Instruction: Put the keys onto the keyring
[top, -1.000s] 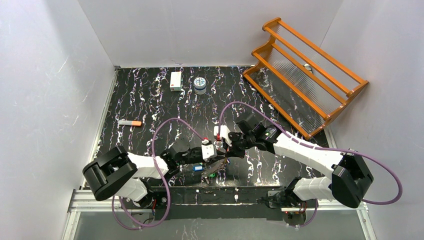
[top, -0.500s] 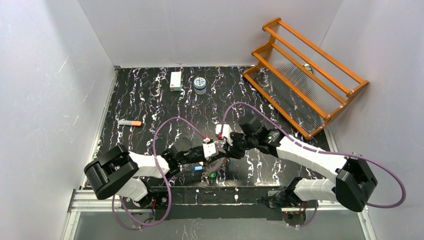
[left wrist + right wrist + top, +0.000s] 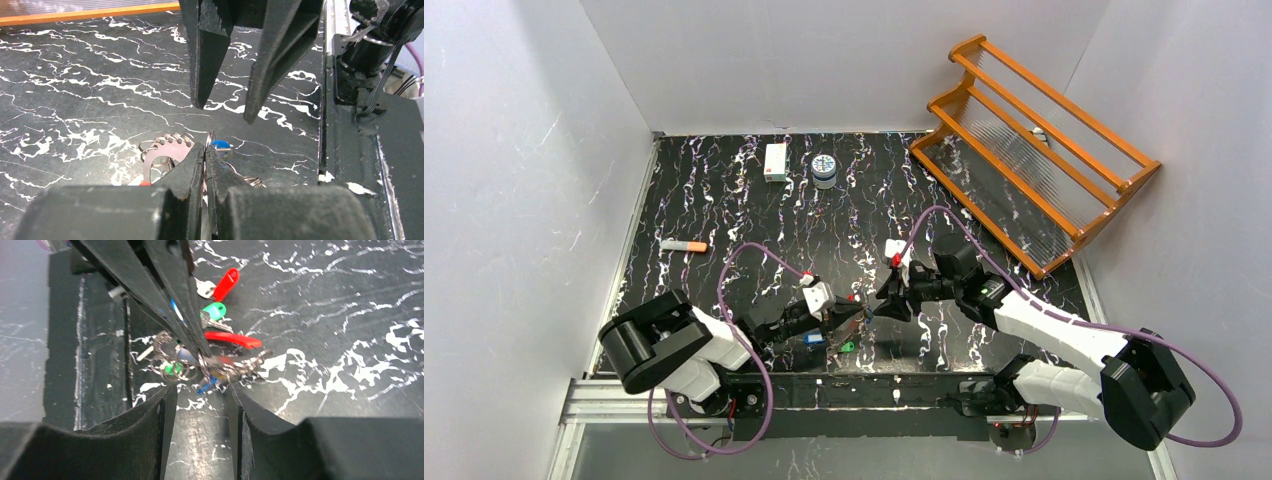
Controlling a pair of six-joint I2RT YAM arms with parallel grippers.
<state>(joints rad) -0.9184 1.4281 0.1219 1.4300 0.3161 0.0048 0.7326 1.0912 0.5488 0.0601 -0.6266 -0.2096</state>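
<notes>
Where the two arms meet: low over the near edge of the black marbled table [image 3: 724, 200], tips facing each other
left gripper [image 3: 206, 150]: pinched tight on the thin keyring [image 3: 208, 136]
right gripper [image 3: 200, 390]: jaws parted, gripping nothing, just beside the left tips
keyring: between both grippers, a tangled bunch of keys [image 3: 212, 365] at it
red-capped key [image 3: 226, 284], green-capped key [image 3: 216, 310]: on the table beside the bunch; whether strung, cannot tell

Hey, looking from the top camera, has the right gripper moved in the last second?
Yes. The right gripper has turned a little, and its jaws have opened.
</notes>
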